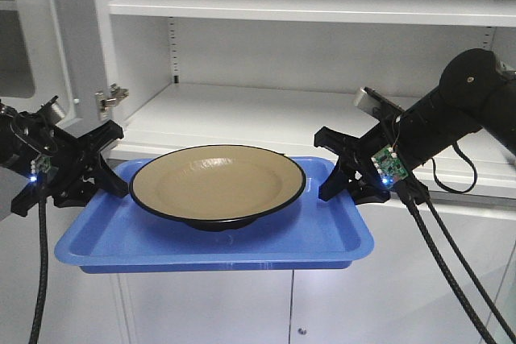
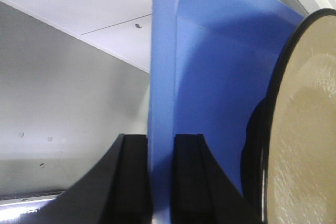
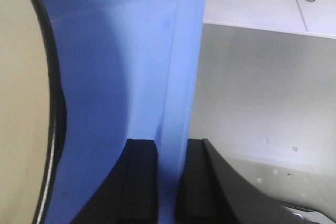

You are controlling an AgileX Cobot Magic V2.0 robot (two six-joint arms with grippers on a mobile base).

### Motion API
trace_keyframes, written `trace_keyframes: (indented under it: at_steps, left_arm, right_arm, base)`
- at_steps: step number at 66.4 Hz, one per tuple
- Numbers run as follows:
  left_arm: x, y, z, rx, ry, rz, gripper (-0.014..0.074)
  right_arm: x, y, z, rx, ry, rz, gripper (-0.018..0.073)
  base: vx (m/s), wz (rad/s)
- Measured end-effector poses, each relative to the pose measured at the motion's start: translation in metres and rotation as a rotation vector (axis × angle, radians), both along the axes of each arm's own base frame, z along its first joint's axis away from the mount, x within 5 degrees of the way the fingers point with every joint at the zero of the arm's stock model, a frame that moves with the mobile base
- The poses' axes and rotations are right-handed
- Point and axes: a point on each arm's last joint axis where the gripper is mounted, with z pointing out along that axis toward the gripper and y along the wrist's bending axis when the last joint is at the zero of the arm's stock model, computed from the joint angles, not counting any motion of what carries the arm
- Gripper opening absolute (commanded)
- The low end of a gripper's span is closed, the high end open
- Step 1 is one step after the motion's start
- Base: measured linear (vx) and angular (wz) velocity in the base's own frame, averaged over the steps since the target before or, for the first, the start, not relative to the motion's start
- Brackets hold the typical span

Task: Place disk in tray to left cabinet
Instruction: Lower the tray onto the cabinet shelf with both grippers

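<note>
Left gripper (image 1: 109,160) and right gripper (image 1: 329,165) clamp opposite rims of the flat bright-blue plastic tray (image 1: 242,247), frame left and right, so you hold it level. Round glossy tan disk (image 1: 218,183) sits centred for balance.

Front view: bright, even, diffuse light from above. White surfaces of the left cabinet (image 1: 322,10) run near washed-out, with low contrast. Focus is acceptable throughout, with mild softness. A dark shadow pools under the disk (image 1: 218,183) on the tray (image 1: 306,239). Blue LED glints show at 9 o'clock (image 1: 32,176) and 3 o'clock (image 1: 389,176).

Left wrist view: the near tray edge is blurred. A thin white highlight runs along the disk rim at 5 o'clock. The black fingers (image 2: 134,182) show no surface detail.

Right wrist view: same softness. A deep shadow lies on the tray floor from 12 to 9 o'clock, and a rim highlight sits at 7 o'clock.
</note>
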Motion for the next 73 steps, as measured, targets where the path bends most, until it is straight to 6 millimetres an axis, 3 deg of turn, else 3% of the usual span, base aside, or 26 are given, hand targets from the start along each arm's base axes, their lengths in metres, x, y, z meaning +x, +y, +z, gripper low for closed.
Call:
trace_keyframes:
  at_steps: [73]
  left_arm:
    - [-0.0001, 0.0000, 0.0000, 0.000, 0.001, -0.001, 0.0000]
  right_arm:
    - [0.0001, 0.0000, 0.0000, 0.000, -0.001, 0.000, -0.0005]
  base:
    - [0.22, -0.14]
